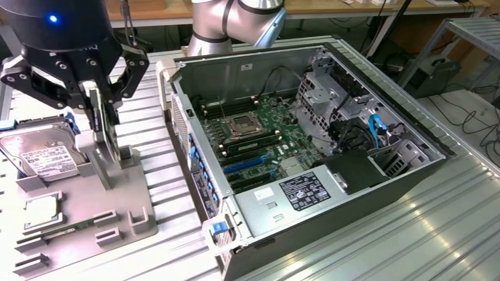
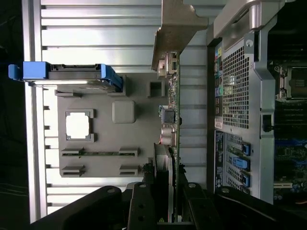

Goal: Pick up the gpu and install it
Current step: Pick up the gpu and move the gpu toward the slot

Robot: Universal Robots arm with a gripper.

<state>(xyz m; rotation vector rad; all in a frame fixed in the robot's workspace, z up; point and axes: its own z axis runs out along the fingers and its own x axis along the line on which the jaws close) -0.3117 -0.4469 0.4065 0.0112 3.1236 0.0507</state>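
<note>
Ribbed table below; wrist view shows gpu edge-on between fingers

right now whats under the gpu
The grey fixture tray lies under the gpu, which stands on edge in the grip of the gripper. Whether its lower edge sits in the tray's slot is hidden by the card and holder.

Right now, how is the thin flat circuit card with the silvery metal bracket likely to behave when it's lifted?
The thin flat circuit card is probably stiff, a rigid board with a metal bracket at one end. Standing on edge in the grey holder, it may tip if nudged sideways. Its exposed components look fragile.
</note>
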